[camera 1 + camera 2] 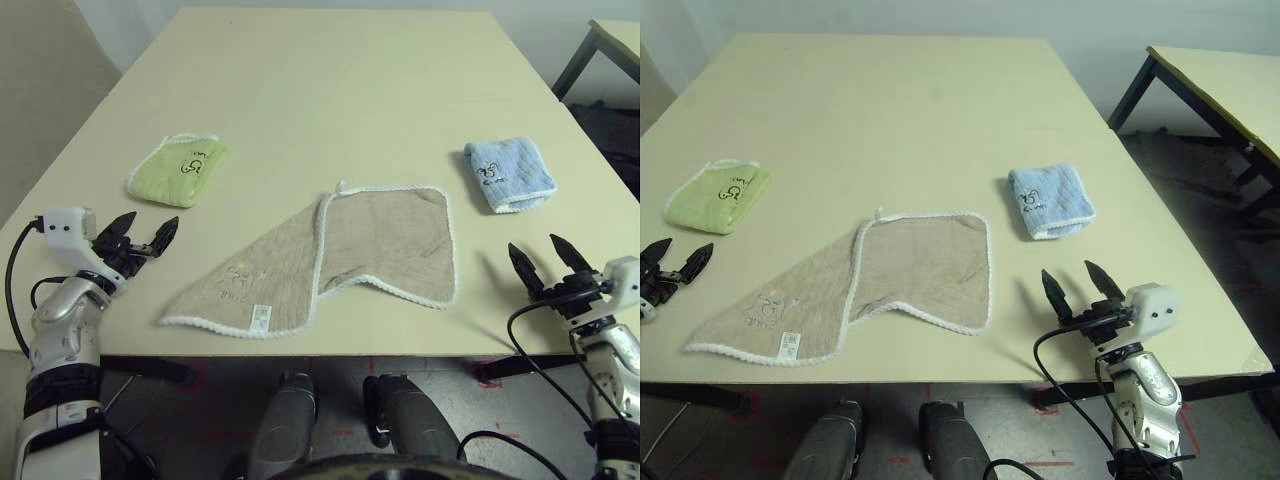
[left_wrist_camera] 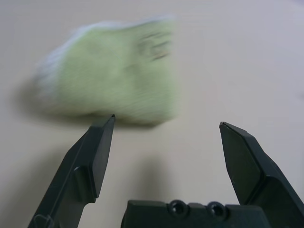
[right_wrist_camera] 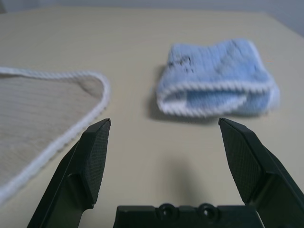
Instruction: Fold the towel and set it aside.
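The beige-tan towel lies on the table near its front edge, partly folded, with one corner laid over so two layers overlap in the middle. A white label shows at its front left edge and a small white loop at the back. My left gripper hovers open at the table's left edge, left of the towel. My right gripper stands open at the front right, right of the towel, and its wrist view shows the towel's white-stitched corner. Neither gripper holds anything.
A folded light green towel lies at the left, just beyond my left gripper. A folded light blue towel lies at the right, beyond my right gripper. A second table stands off to the right across a gap.
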